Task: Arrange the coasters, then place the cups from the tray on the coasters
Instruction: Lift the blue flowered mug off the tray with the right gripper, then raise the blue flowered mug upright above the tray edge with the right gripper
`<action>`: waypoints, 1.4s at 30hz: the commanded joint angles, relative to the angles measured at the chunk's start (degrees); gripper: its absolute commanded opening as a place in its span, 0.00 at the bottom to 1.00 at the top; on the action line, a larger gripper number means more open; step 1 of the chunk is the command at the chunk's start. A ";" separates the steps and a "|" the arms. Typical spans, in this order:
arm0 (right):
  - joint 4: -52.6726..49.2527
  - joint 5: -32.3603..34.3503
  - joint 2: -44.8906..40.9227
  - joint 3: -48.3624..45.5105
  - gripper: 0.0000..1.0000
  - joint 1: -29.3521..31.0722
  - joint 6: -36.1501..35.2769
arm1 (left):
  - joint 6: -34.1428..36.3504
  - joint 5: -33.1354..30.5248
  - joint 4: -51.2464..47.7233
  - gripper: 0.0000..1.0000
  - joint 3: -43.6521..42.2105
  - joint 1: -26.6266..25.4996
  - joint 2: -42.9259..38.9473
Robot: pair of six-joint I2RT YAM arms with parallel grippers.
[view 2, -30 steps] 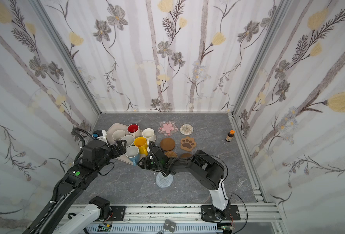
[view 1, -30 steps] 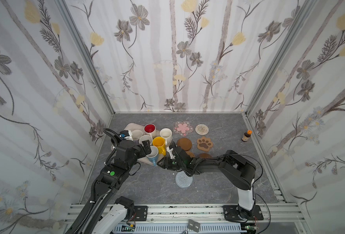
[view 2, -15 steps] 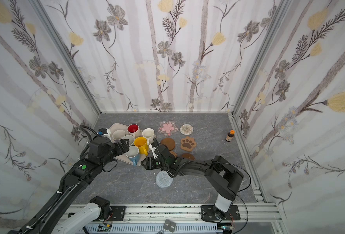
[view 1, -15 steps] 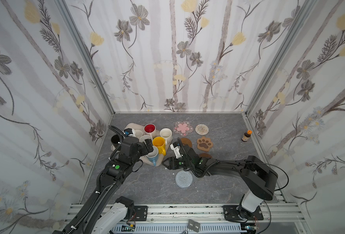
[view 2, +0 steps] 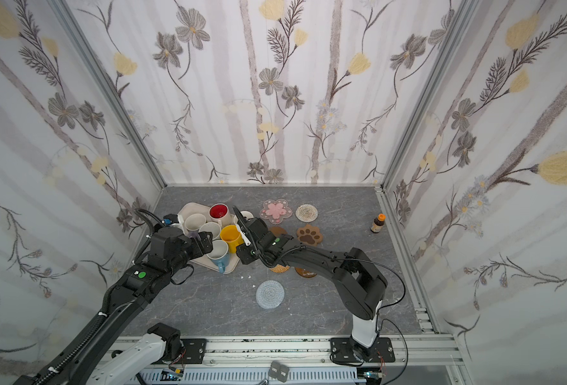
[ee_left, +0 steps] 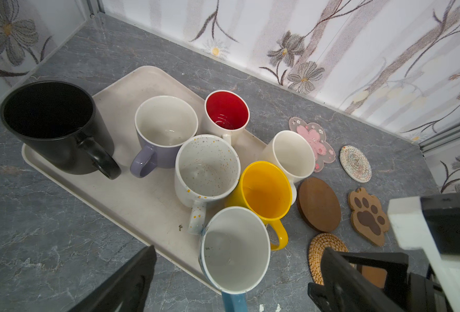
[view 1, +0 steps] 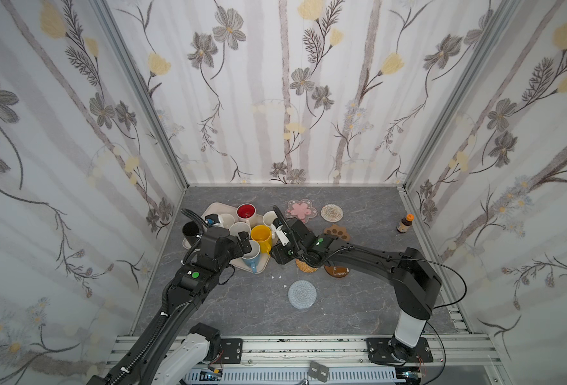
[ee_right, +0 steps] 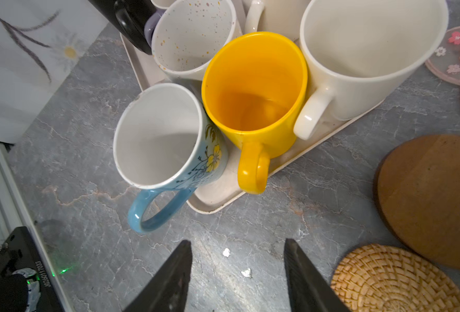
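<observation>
- Flowery wallpaper is wrapping three sides, and a grey marble-look tabletop (view 1: 242, 306) is carrying everything.
- Far left, the tray (ee_left: 131, 200) is holding all seven cups (ee_left: 207, 167), packed rim to rim. The light blue mug (view 1: 251, 256) is sitting at its near corner, handle hanging over the rim.
- The left gripper (ee_left: 239, 250) is hovering right above that mug, jaws spread wide, gripping nothing.
- The right gripper (ee_right: 237, 243) is hanging just off the tray's near-right edge, facing the yellow mug (ee_right: 253, 89) handle, jaws partly apart and empty.
- Further right, the pink blossom coaster (view 1: 301, 210), white woven coaster (view 1: 331, 212) and paw coaster (view 1: 337, 232) are lying far. The rattan coaster (view 1: 305, 267) and a wooden disc (view 1: 337, 271) are peeking out under the right arm, and the grey woven coaster (view 1: 302, 294) is lying nearest.
- My worry: with the mugs touching, lifting the blue one could tip the yellow or skid the tray. Both grippers are also crowding one corner and could bump.
- Versus a second ago, the right arm is stretching out more, and in a top view its wrist is now covering the other wooden disc (ee_left: 318, 204). Cups, coasters and both jaw gaps are looking unchanged.
</observation>
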 commanded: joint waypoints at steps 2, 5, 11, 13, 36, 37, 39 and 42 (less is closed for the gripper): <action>-4.97 2.75 1.20 2.68 0.66 0.76 -1.18 | 0.08 -0.94 1.05 0.97 -1.15 0.56 -0.28; -4.89 3.40 0.56 2.15 0.72 1.98 2.30 | 0.91 -1.01 1.02 0.97 -1.42 1.28 -0.69; 0.38 2.86 -2.11 -2.53 0.75 6.04 9.83 | 2.26 0.83 0.79 0.97 -1.33 4.53 -1.65; 2.82 2.73 -2.39 -3.74 0.75 7.19 12.16 | 2.45 1.86 0.79 0.97 -1.60 6.06 -1.99; 4.46 6.82 13.92 11.01 0.58 10.00 17.60 | -1.06 1.48 2.63 1.00 -5.67 10.67 -3.56; 4.10 7.13 14.44 11.39 0.56 10.03 17.58 | -1.02 1.60 2.63 1.00 -5.67 10.75 -3.69; 3.92 7.51 14.82 11.44 0.51 9.92 17.66 | -0.93 1.62 2.58 1.00 -5.76 10.76 -4.02; 2.85 8.46 15.09 11.50 0.42 9.83 17.27 | -0.82 1.53 2.63 1.00 -5.89 10.76 -4.45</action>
